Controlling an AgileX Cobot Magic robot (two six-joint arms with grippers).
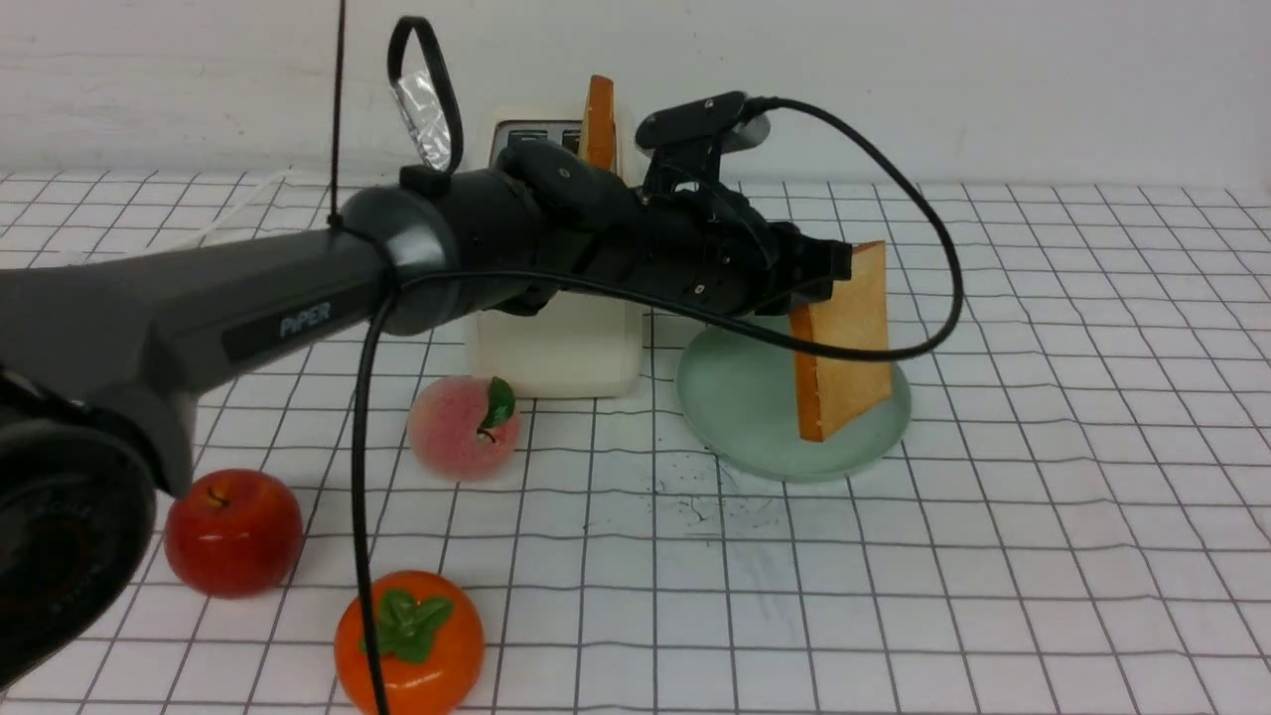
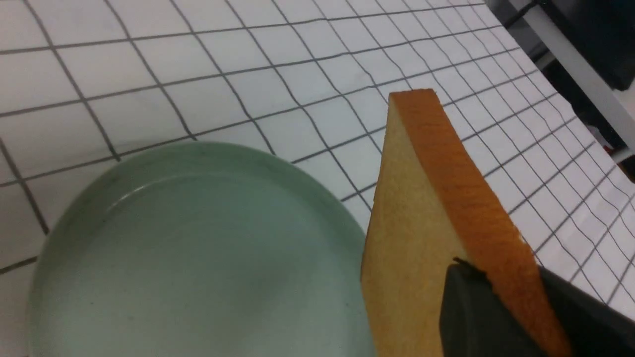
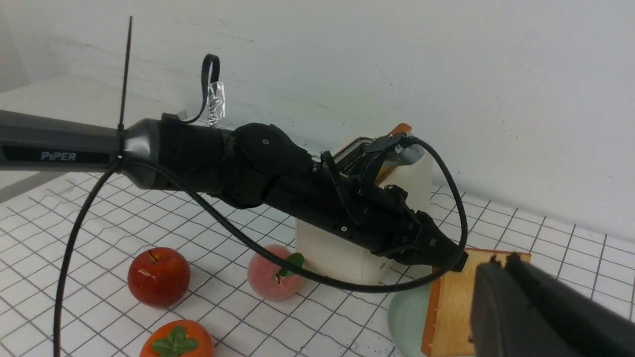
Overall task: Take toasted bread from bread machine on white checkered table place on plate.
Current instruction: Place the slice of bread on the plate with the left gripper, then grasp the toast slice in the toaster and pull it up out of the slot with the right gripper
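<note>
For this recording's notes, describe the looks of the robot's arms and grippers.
The left arm is grey along its link, with a dark panel lettered "PiPER", black rounded joints and a loose black cable; silvery foil is wrapped near a strap loop. The left gripper has dark, blocky fingers. The right gripper shows dark fingers, blurred; its arm is out of view.

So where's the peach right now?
In the front view, the peach sits left of centre on the checkered table, just in front of the toaster, with the red apple and orange persimmon nearer the camera.
</note>
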